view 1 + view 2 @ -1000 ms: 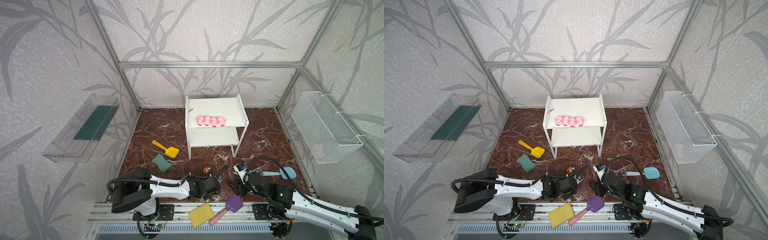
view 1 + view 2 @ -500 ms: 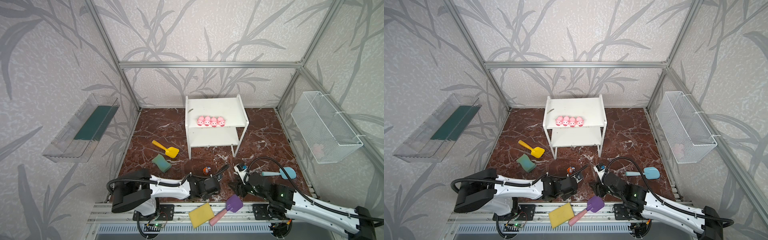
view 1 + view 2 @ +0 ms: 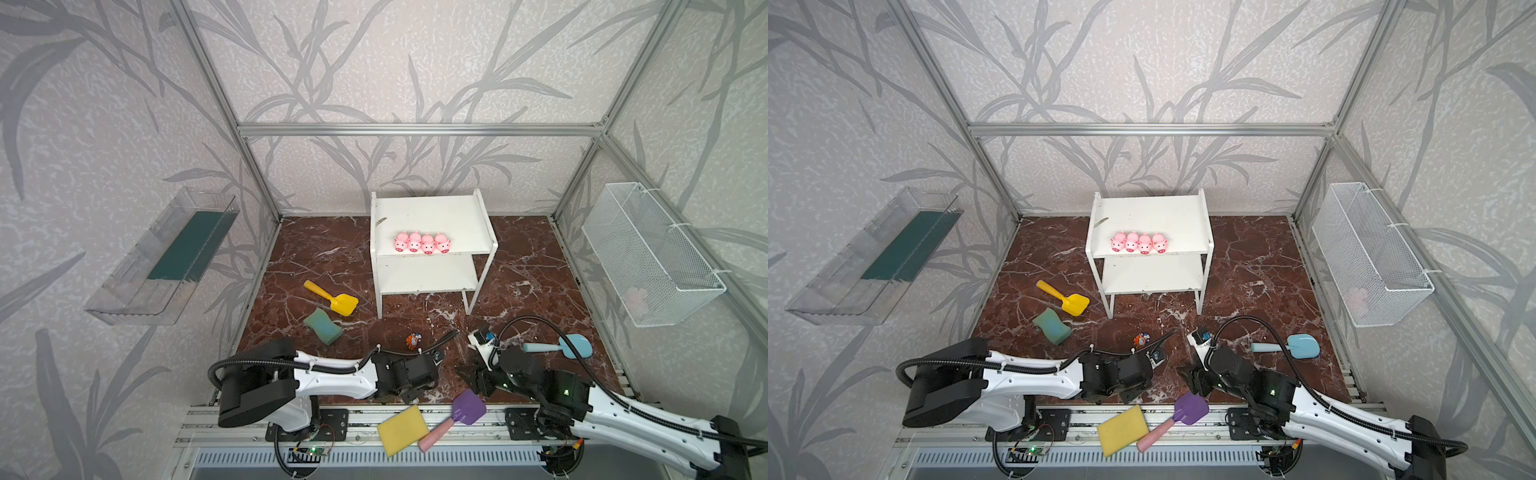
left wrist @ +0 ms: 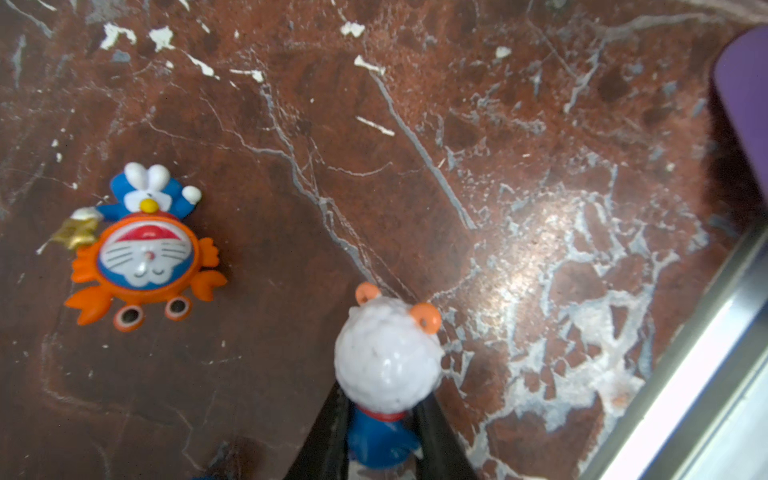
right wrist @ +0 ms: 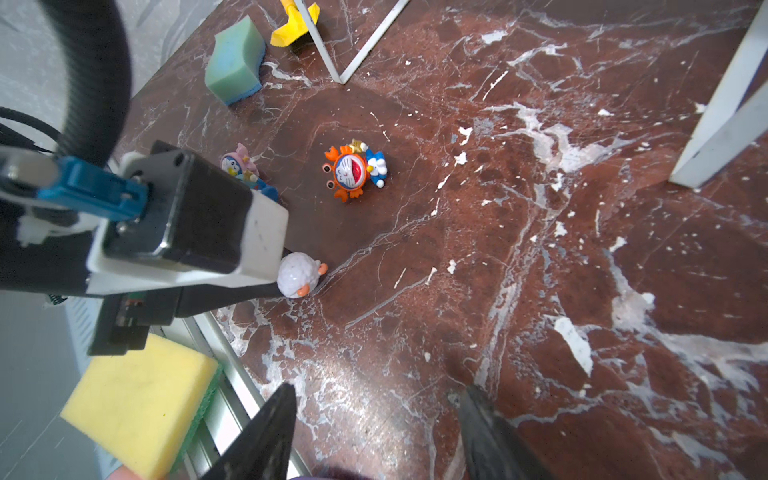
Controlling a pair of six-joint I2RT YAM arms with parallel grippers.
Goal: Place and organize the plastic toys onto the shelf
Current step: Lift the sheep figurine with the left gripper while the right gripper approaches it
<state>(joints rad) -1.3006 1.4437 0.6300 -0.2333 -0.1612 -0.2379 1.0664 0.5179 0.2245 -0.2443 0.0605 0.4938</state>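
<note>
Several pink pigs (image 3: pixel 422 242) (image 3: pixel 1139 243) stand in a row on the top board of the white shelf (image 3: pixel 428 208). My left gripper (image 4: pixel 380 415) is low at the front of the floor, shut on the blue body of the white-blue figurine (image 4: pixel 388 361) (image 5: pixel 297 276), which stands on the marble. The orange crab figurine (image 4: pixel 141 257) (image 5: pixel 347 170) (image 3: pixel 413 340) lies loose nearby. A pink figurine (image 5: pixel 239 164) shows partly behind the left wrist. My right gripper (image 5: pixel 378 390) (image 3: pixel 467 372) hovers open over bare floor, with nothing between its fingers.
A yellow shovel (image 3: pixel 332 299) and a green sponge (image 3: pixel 323 326) lie left of the shelf. A blue shovel (image 3: pixel 561 345) lies at the right. A purple shovel (image 3: pixel 461 411) and a yellow sponge (image 3: pixel 402 430) rest on the front rail. A wire basket (image 3: pixel 648 253) and a clear tray (image 3: pixel 166 257) hang on the side walls.
The left jaws have narrowed onto the white-blue figurine. Both arms otherwise hold their places, and the right gripper is unchanged.
</note>
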